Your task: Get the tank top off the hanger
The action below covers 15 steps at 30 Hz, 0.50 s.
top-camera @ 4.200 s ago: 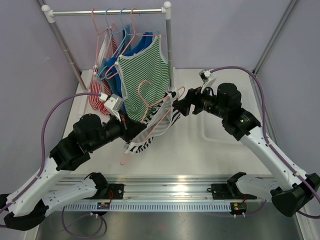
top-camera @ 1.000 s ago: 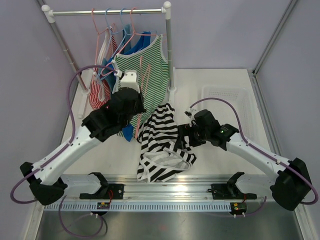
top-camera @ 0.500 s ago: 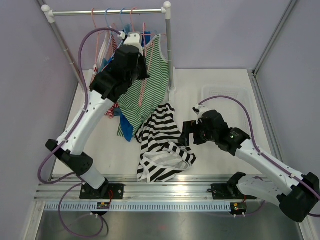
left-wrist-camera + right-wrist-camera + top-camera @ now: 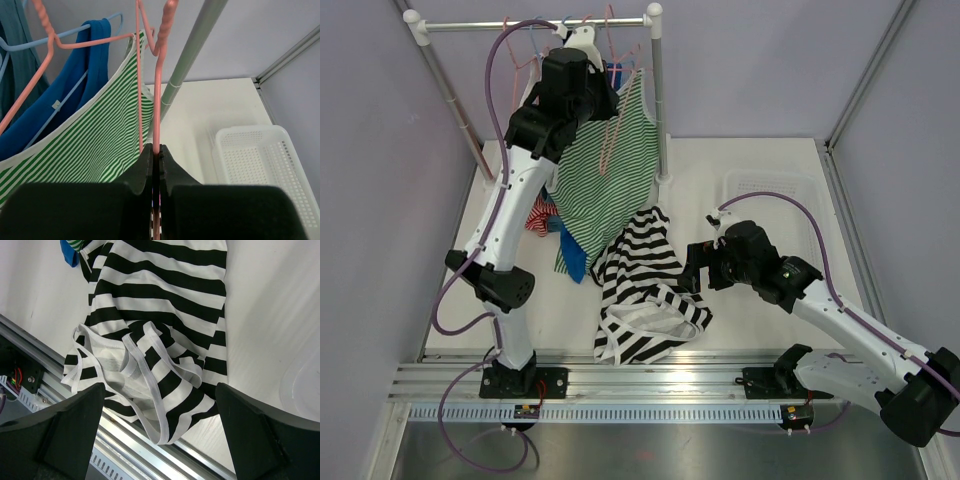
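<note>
The black-and-white striped tank top (image 4: 645, 290) (image 4: 160, 315) lies crumpled on the table, off any hanger. High by the clothes rail (image 4: 535, 24), my left gripper (image 4: 598, 90) (image 4: 156, 150) is shut on the wire of a bare pink hanger (image 4: 612, 135) (image 4: 156, 90), whose hook rises toward the rail. Just right of the tank top hovers my right gripper (image 4: 692, 268) (image 4: 162, 410). It is open wide, with its fingers (image 4: 65, 430) spread over the tank top's straps and nothing between them.
A green striped top (image 4: 610, 170) (image 4: 75, 145) and a blue garment (image 4: 75, 90) hang on the rail beside the hanger. The rack's post (image 4: 657, 90) (image 4: 187, 65) stands close by. A white basket (image 4: 775, 205) (image 4: 260, 170) sits at the right. A metal rail (image 4: 650, 385) runs along the front.
My left arm has swung the pink hanger across to the clothes rail. The right gripper has opened fully and moved down; the tank top stays on the table.
</note>
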Tool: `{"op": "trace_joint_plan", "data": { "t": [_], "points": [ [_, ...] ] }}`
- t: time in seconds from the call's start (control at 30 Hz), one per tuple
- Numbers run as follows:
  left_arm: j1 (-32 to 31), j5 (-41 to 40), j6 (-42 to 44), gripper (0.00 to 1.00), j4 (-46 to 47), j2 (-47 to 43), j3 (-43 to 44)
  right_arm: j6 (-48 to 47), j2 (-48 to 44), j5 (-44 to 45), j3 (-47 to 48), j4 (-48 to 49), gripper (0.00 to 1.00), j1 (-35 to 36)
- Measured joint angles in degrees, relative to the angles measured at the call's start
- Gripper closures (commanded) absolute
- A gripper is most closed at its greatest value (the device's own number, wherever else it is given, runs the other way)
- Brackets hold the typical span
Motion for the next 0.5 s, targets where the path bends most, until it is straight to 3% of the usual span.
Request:
{"op": "trace_joint_plan", "data": {
  "t": [0.5],
  "points": [
    [1.27, 2.62, 1.84, 1.0, 7.45, 7.41, 0.59, 0.09, -1.88, -0.57, -0.55, 0.57, 0.01, 0.0]
  ]
}}
